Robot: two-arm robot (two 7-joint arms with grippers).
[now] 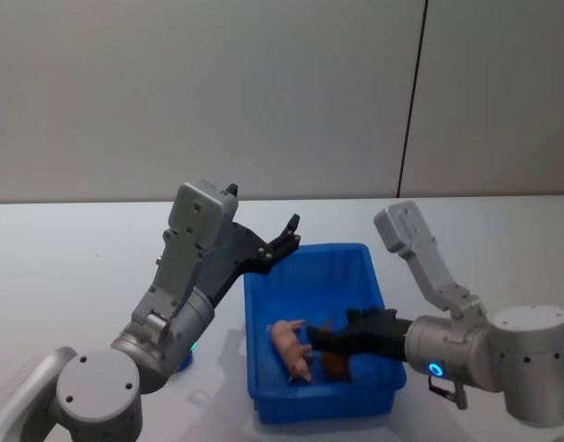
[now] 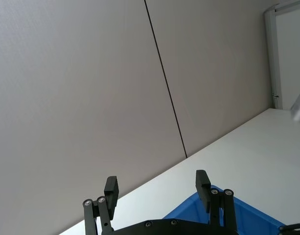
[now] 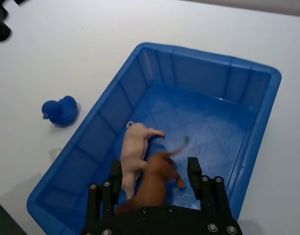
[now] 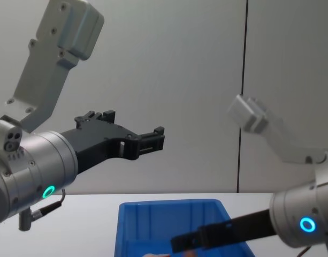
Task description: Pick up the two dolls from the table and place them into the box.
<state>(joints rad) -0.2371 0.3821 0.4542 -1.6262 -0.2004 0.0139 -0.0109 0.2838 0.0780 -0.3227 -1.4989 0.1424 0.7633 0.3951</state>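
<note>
**Q:** Where were the two dolls at this reading?
**A:** Both were inside the blue bin. The pale pink pig doll lay on its side on the bin floor, in the near half and left of centre by the head view; the reddish-brown doll lay just beside it on its right; whether the two touched could not be resolved.

**Q:** Right gripper?
**A:** The right gripper was low inside the bin at its near end; its fingers stood apart with the brown doll between them; neither finger was seen pressing on the doll. Judged let go rather than held; a judgement, not an observation.

**Q:** Left gripper?
**A:** The left gripper was raised above the bin's far left corner, pointing toward the back wall; its fingers were spread wide with nothing between them.

**Q:** Anything out on the table?
**A:** The white table carried a small blue toy duck near the bin's left wall, outside it and apart from it; not one of the two dolls, so not counted.

**Q:** Progress?
**A:** Both dolls were in the bin, so placement was judged essentially complete. What seemed left was to lift the right gripper clear of the bin without dragging the brown doll along, and to check that both dolls rested on the floor.
</note>
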